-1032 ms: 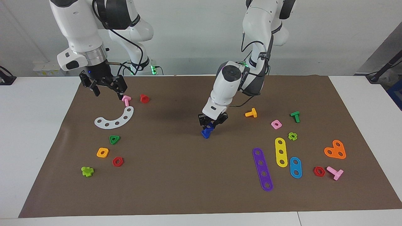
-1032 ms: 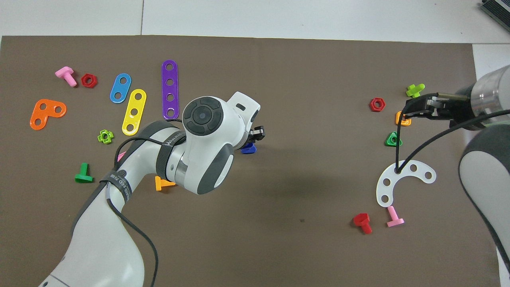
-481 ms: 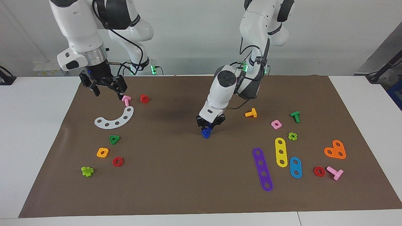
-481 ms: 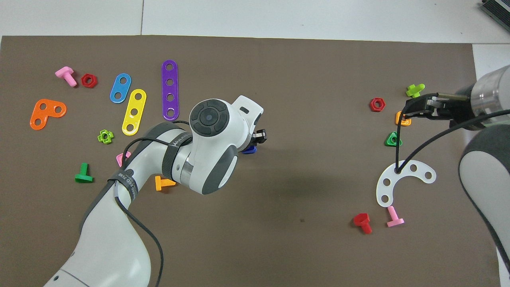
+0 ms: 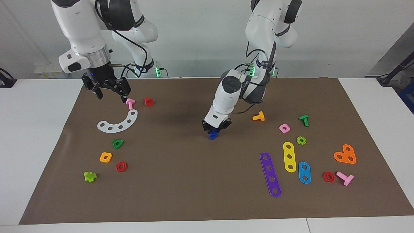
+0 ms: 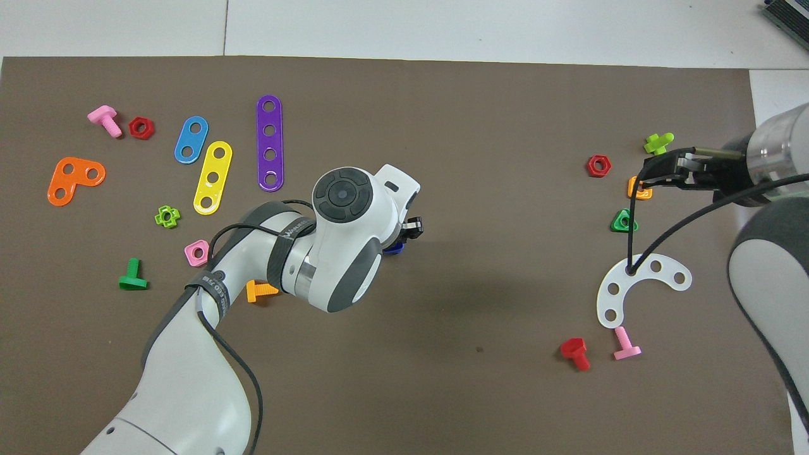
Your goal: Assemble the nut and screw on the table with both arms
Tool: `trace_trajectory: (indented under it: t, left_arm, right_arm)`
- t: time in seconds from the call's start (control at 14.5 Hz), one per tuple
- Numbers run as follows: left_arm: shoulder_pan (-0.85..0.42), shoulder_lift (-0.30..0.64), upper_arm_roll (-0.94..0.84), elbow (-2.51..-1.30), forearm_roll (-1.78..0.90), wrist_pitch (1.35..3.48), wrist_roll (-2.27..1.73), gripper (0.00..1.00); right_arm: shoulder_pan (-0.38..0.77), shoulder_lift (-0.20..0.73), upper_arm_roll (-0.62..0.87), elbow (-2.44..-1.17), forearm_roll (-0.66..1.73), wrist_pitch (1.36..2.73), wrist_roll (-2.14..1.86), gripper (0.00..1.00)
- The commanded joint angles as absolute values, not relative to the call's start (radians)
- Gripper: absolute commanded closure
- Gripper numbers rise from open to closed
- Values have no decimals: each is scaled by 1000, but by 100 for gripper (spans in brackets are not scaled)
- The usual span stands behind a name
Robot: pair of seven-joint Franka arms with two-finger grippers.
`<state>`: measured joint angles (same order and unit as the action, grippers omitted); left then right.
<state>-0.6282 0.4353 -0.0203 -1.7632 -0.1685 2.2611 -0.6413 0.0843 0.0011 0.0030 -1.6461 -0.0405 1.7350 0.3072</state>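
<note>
The dark-blue screw (image 5: 212,134) with its triangular head is at the middle of the brown mat (image 5: 181,181) on the table, just at the mat's surface. My left gripper (image 5: 216,127) is shut on the screw from above. In the overhead view the left arm's wrist covers most of the screw (image 6: 393,248), and the left gripper (image 6: 407,229) peeks out beside it. The nut is hidden or out of view. My right gripper (image 5: 111,96) hangs open and holds nothing, waiting above the mat by a pink bolt (image 5: 130,103). From overhead the right gripper (image 6: 651,174) lies over an orange nut (image 6: 638,189).
An orange bolt (image 5: 258,116), pink nut (image 5: 284,128) and green bolt (image 5: 304,120) lie toward the left arm's end, with purple (image 5: 270,174), yellow and blue strips. A white curved strip (image 5: 118,123), red bolt (image 5: 148,101) and several small nuts lie toward the right arm's end.
The left arm's wrist has moved down, carrying the blue screw with it. The right arm has not moved.
</note>
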Motion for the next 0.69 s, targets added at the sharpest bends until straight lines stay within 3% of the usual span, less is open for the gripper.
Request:
trace_trajectory:
  t: [0.0,0.21,0.41,0.62]
  left_arm:
    - [-649,431,-2,-1764,-111,2272,-641,1]
    - [-634,430,-2,-1732,-107,2222,-635,0]
    - [-550,419,9,-1596,-107,2007,-609,0]
    - [-428,310,11,-1629,-110,1880,-424,0]
  right_arm:
    - [74,-8,11,-1644,-20,1720,293,0]
    - [72,-8,11,-1644,-20,1720,293,0]
    - [72,-8,11,-1646,-20,1720,293,0]
    - [74,-9,11,-1644,-20,1720,293,0]
